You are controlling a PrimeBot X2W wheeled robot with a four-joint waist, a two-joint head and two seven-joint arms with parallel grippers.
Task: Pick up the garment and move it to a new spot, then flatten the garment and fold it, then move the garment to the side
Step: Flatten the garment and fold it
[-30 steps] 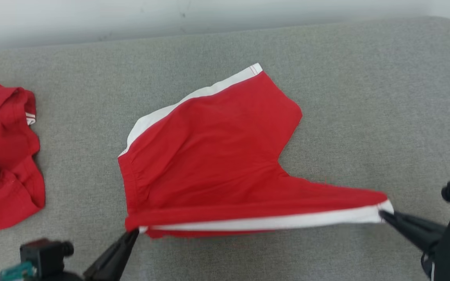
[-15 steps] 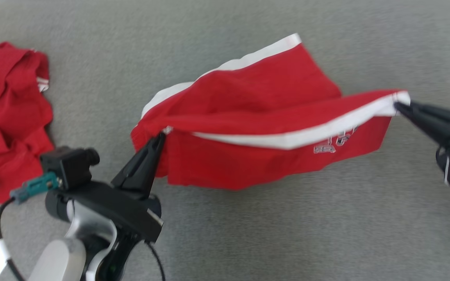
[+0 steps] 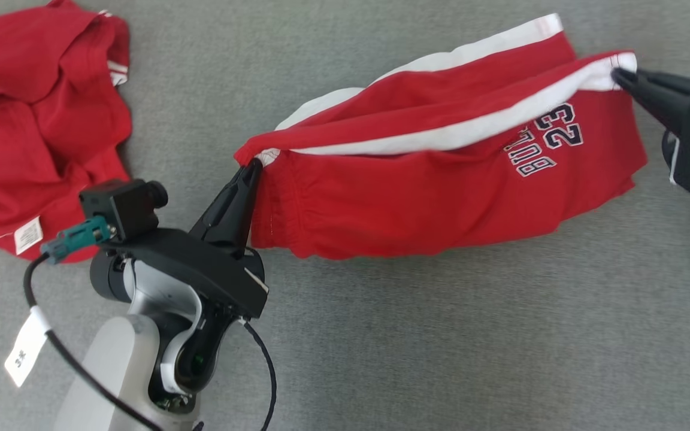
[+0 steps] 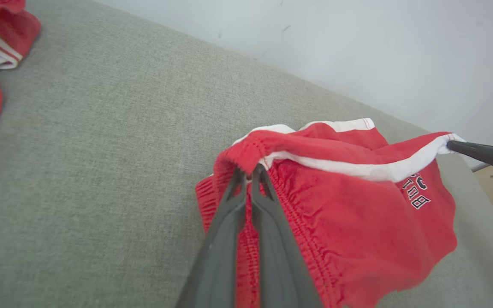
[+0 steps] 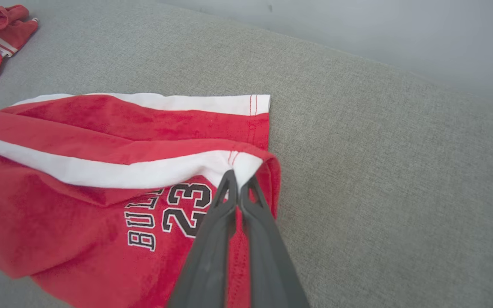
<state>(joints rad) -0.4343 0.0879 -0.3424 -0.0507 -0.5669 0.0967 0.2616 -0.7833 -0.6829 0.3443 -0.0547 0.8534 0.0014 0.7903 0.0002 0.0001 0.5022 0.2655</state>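
Red shorts (image 3: 417, 197), white side stripes, printed "BULL" and "23", stretched over grey worktop (image 3: 441, 347), left pincer (image 3: 254, 164) clamped on waistband, right pincer (image 3: 617, 75) clamped on hem stripe, second red garment (image 3: 33, 120) at left, tag (image 3: 27, 234) unreadable

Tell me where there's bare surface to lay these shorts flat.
Widest bare patch: the grey surface nearer the robot than the shorts, right of the left gripper. A narrower strip runs between the shorts and the crumpled red garment. Crowded: the far left, under that garment, and around the right gripper.
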